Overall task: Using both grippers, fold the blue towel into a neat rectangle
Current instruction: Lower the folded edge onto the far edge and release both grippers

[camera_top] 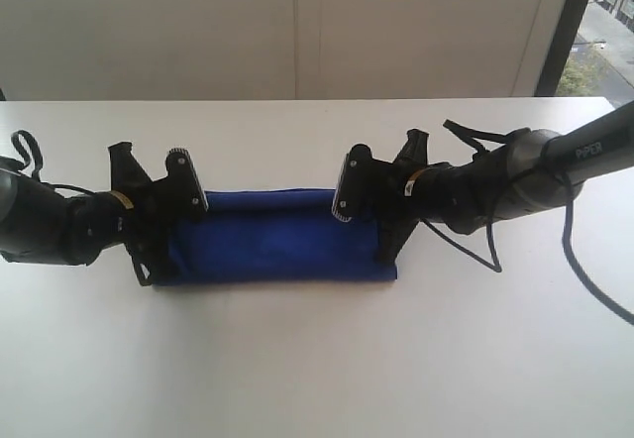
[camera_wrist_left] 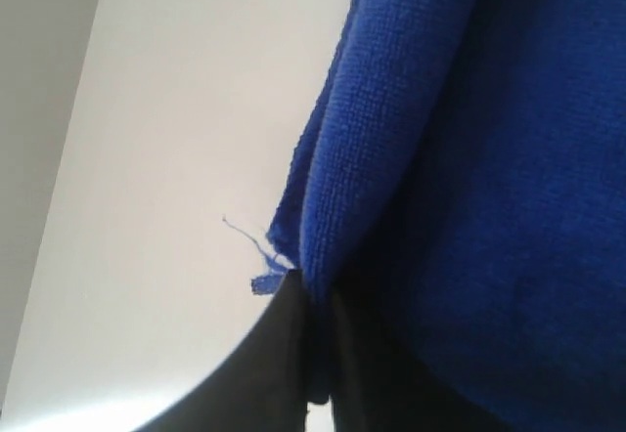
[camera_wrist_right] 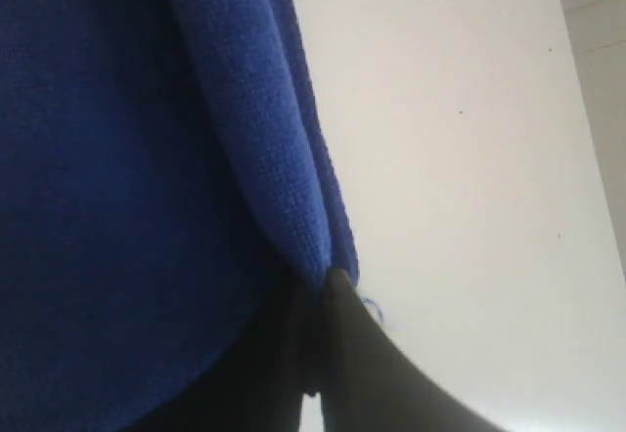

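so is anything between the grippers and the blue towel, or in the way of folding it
Nothing visible. The left gripper and right gripper each pinch a corner of the blue towel, and only bare table surrounds it.

Towel plain royal blue (terry weave); left gripper, right gripper black.

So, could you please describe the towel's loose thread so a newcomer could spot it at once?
A blue towel lies across the white table. At its corner pinched by the left gripper, a thin blue thread curls out over the table, a fine wisp beside the thick terry.
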